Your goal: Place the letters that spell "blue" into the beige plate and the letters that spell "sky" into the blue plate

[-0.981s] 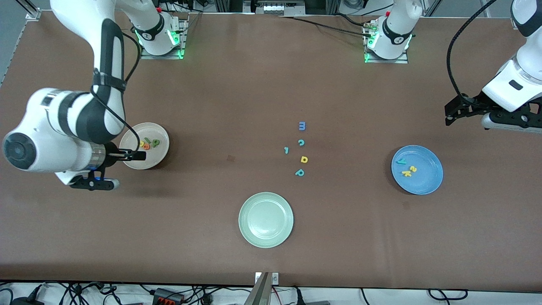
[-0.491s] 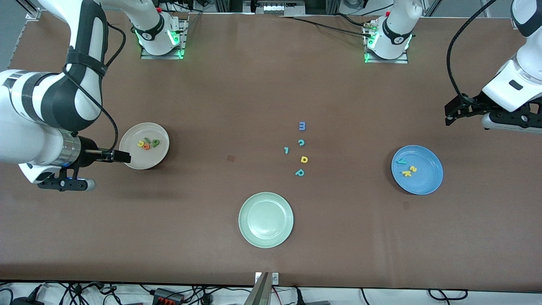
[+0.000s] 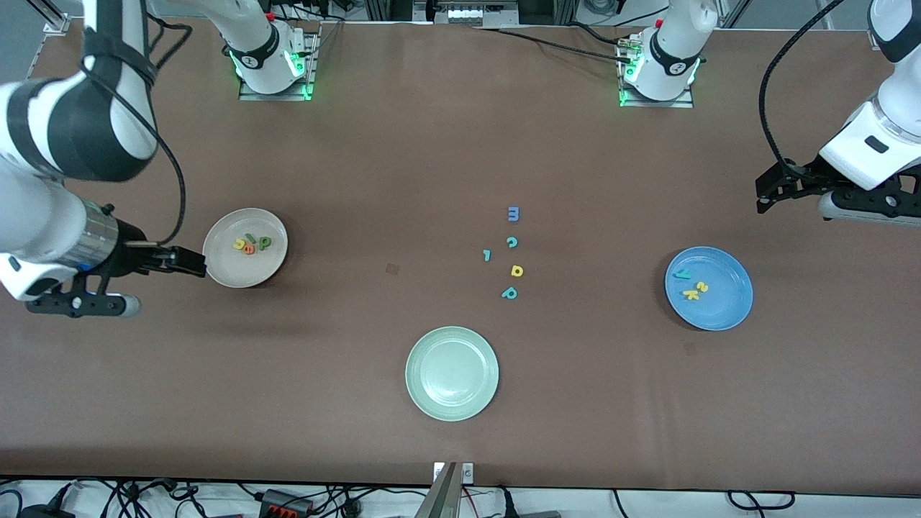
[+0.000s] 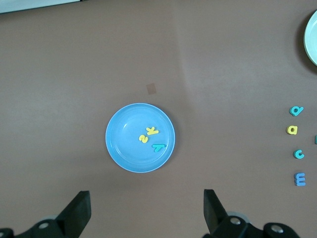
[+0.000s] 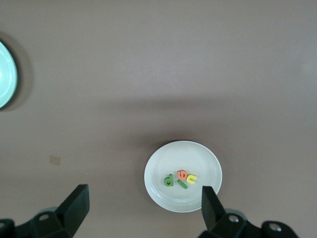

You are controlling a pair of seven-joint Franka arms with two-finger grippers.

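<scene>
Beige plate point(image 3: 245, 248) sits toward the right arm's end of the table and holds the four "blue" letters point(image 5: 180, 179): green b, dark green l, orange e, yellow u, clustered near its centre. Blue plate point(image 3: 709, 288), toward the left arm's end, holds the "sky" letters point(image 4: 150, 138): yellow s and k, teal y. Both words appear sorted, so the task looks finished.

Right gripper point(image 3: 188, 262) is high up, moving away from the beige plate, fingers spread, empty. Left gripper point(image 3: 770, 192) waits high near the table's edge, fingers apart, empty.

Leftover letters point(image 3: 510, 253) lie mid-table; pale green plate point(image 3: 452, 373) is unused.
</scene>
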